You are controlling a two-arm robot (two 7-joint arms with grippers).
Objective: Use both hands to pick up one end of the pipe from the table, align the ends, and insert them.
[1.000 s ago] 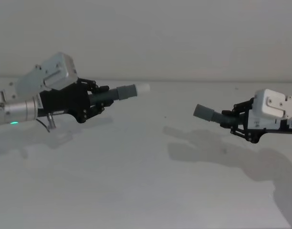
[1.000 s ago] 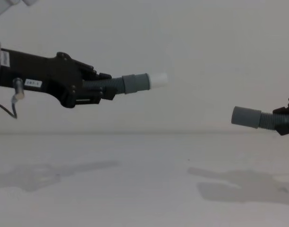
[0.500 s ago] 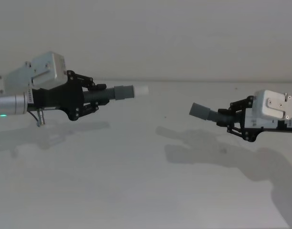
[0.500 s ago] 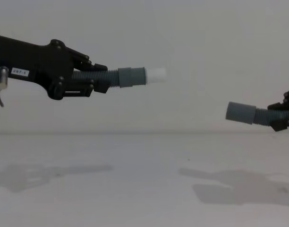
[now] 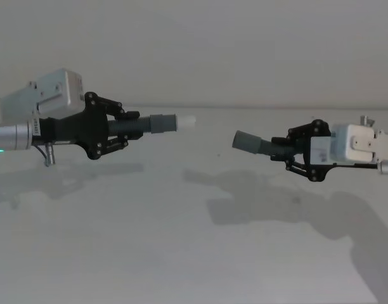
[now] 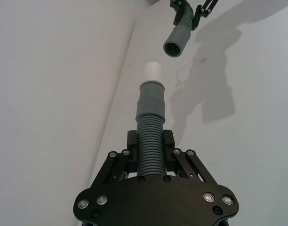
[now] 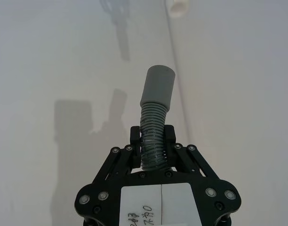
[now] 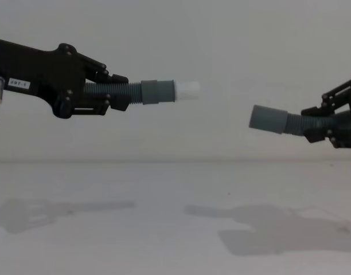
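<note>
Presently, the left gripper's [image 5: 129, 120] [image 8: 119, 95] [image 6: 151, 147] two fingers are clamped on the ribbed body of the white-tipped hose piece [image 5: 143, 125] [image 8: 121, 90] [image 6: 150, 136], one finger on each side. Beyond the fingertips the ribbing ends in a smooth gray cuff [image 8: 158, 91] [image 6: 151, 100], followed by a narrower white tip [image 5: 186, 121] [image 8: 187, 89] [image 6: 153, 71] pointing toward the right gripper [image 5: 284, 147] [image 8: 314, 124] [image 7: 153, 137]. This piece is held roughly level.

The right gripper's fingers are likewise closed on the ribbing of the plain hose piece [image 5: 269, 147] [image 8: 296, 122] [image 7: 153, 127]. Ahead of those fingertips the ribbed length bends slightly and ends in a plain cuff [image 5: 246, 140] [image 8: 267, 119] [image 7: 158, 87] [image 6: 176, 43] with an open mouth, tilted a little upward.

The two ends face each other across a clear gap, not touching. In the chest view the plain cuff sits lower than the white tip, and in the left wrist view its mouth lies off the tip's axis.

Both pieces are held clear above the table [image 5: 181, 253] [image 8: 164, 189], which carries a shadow beneath each gripper.
</note>
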